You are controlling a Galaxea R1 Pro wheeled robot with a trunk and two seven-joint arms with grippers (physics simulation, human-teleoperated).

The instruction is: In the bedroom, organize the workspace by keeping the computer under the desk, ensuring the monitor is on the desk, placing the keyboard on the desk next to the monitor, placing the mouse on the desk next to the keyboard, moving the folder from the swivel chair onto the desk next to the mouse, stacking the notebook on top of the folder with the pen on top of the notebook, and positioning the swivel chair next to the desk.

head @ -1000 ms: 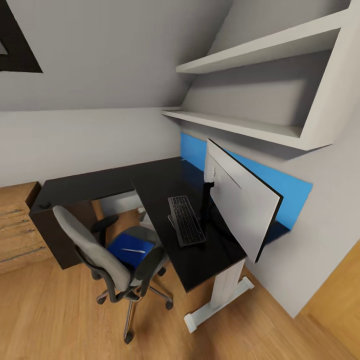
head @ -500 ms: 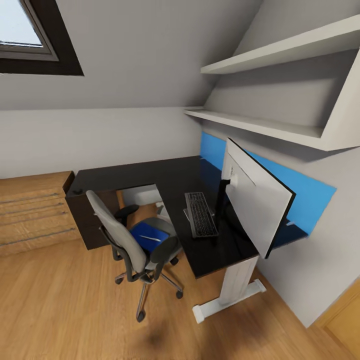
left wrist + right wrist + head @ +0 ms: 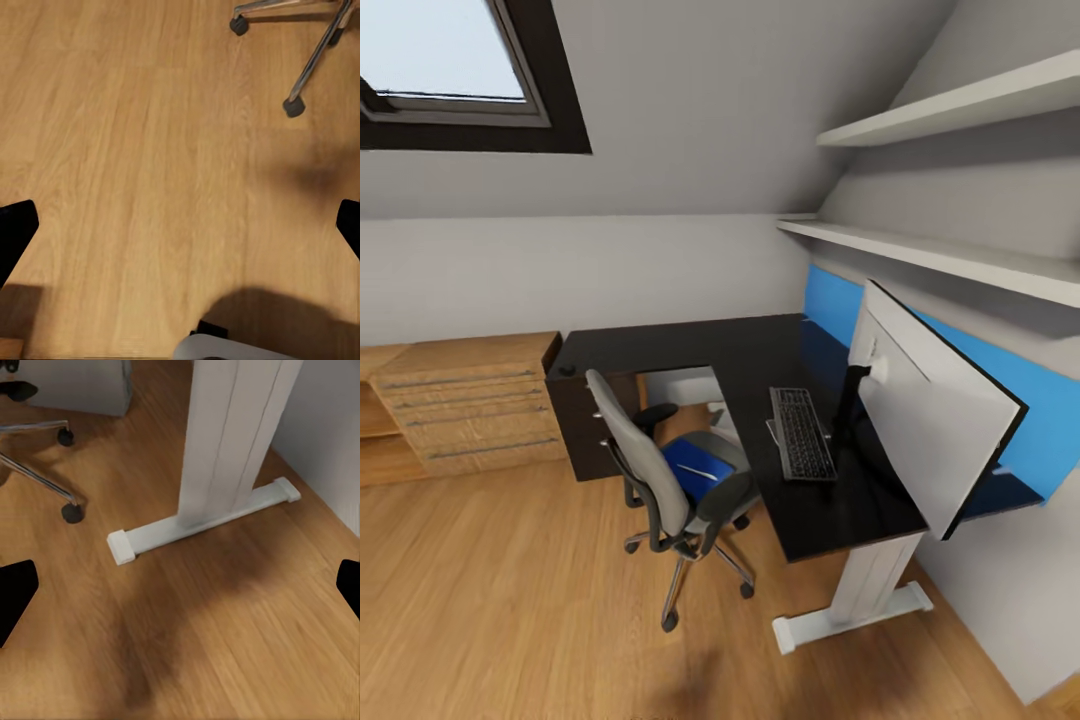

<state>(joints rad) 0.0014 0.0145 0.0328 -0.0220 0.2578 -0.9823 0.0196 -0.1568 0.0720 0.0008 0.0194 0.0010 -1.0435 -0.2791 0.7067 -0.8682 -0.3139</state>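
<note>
Folder [image 3: 690,467], bright blue, lies flat on the seat of the swivel chair [image 3: 665,480] in my head view, with a slim white pen [image 3: 698,470] across it; a dark notebook may sit under the pen, but I cannot make one out against the blue. The chair stands turned into the inner corner of the L-shaped desk [image 3: 690,350], close beside its edge, which I judge leaves the seat reachable from the open floor side. The keyboard [image 3: 801,434] lies near the desk's front edge just beside the stand of the monitor [image 3: 935,425], whose white back faces me, so its screen is hidden. A pale box under the desk near the inner corner [image 3: 678,385] may be the computer, mostly cut off by the desktop; the mouse I cannot pick out. A light wood drawer unit [image 3: 465,405] stands against the desk's far end. In my left wrist view, my left pincer [image 3: 180,225] hangs over the plank floor [image 3: 135,150], its two dark fingertips at the picture's opposite edges, spread wide and holding nothing; two chrome legs and castors of the chair base [image 3: 300,82] show beyond. In my right wrist view, my right pincer [image 3: 180,585] is likewise spread wide and empty, looking at the desk's white leg and foot [image 3: 202,521]; a castor [image 3: 73,513] lies nearby.
</note>
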